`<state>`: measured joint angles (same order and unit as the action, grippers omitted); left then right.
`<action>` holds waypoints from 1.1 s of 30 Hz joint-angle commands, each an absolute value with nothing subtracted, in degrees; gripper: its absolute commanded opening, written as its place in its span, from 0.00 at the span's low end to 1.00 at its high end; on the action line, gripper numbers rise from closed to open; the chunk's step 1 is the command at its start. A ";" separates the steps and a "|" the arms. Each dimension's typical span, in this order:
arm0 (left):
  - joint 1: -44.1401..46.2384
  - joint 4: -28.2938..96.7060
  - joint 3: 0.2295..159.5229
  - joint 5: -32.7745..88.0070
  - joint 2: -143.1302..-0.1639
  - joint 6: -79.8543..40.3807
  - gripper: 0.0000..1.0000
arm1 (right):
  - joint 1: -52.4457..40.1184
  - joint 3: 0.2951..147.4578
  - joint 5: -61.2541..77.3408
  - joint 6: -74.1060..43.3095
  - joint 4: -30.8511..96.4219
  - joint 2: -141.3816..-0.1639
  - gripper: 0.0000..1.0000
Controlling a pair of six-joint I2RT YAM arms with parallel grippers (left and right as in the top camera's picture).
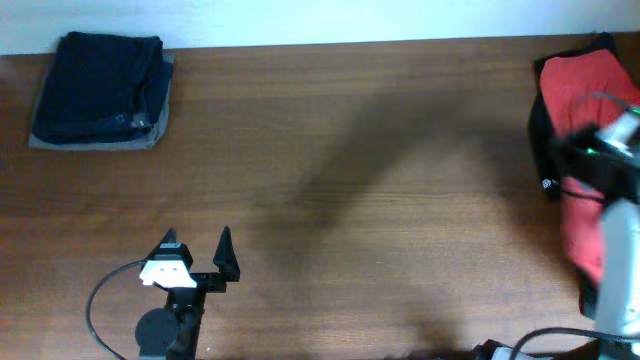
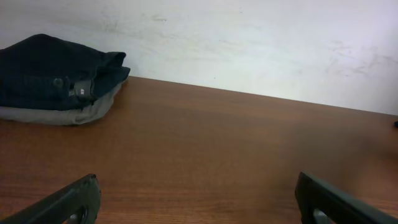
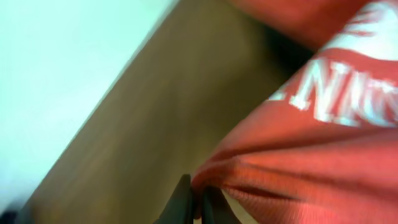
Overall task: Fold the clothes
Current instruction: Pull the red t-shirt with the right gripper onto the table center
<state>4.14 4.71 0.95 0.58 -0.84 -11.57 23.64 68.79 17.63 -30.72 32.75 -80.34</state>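
Red-orange T-shirt (image 1: 588,85) lies bunched at the tabletop's (image 1: 380,150) far right edge, partly over a black garment (image 1: 541,135). Right fingers (image 3: 182,202) pinched shut on a fold of its fabric; left fingers (image 1: 227,255) spread wide, empty, near the front edge. Step judged: pickup before spreading; next move calls for drawing it to the middle and laying it flat.

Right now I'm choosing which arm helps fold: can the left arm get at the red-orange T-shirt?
Probably not. The left gripper sits open at front left; the red-orange T-shirt lies at the far right, pinched by the right gripper. Nothing stands between them, but the stretch looks too long.
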 commanded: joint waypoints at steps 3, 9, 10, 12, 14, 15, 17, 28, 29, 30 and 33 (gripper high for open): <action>3.90 4.73 0.51 0.19 -0.34 -10.61 1.00 | 2.66 69.60 18.83 -38.59 22.06 -86.46 0.04; 3.90 4.73 0.51 0.19 -0.34 -10.63 1.00 | -13.58 69.63 20.23 -42.76 12.36 -98.06 0.04; 3.90 4.73 0.51 0.19 -0.34 -10.63 1.00 | -15.79 69.63 20.58 -42.76 11.55 -100.09 0.04; 3.90 4.75 0.51 0.19 -0.34 -10.63 1.00 | -19.79 69.63 20.45 -42.72 10.68 -102.98 0.04; 3.90 4.73 0.51 0.19 -0.34 -10.61 1.00 | -23.49 69.63 20.40 -42.26 9.80 -104.66 0.04; 3.90 4.75 0.51 0.19 -0.34 -10.63 1.00 | -25.04 69.69 20.36 -41.52 9.34 -104.95 0.04; 3.90 4.73 0.51 0.19 -0.34 -10.63 1.00 | -28.36 69.93 20.36 -39.09 8.08 -105.03 0.04; 3.90 4.75 0.51 0.19 -0.34 -10.63 1.00 | -41.67 78.96 16.19 -35.07 9.37 -105.03 0.16; 3.90 4.75 0.51 0.19 -0.34 -10.63 1.00 | -41.78 79.55 14.96 -33.63 9.96 -105.03 0.23; 3.90 4.73 0.51 0.19 -0.34 -10.61 1.00 | -41.76 80.27 13.39 -31.59 11.22 -105.03 0.38; 3.90 4.75 0.51 0.19 -0.34 -10.63 1.00 | -40.47 83.90 6.83 -27.68 19.55 -104.92 0.49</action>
<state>4.14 4.73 0.95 0.58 -0.84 -11.57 -41.95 79.92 15.42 -33.32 14.59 -105.75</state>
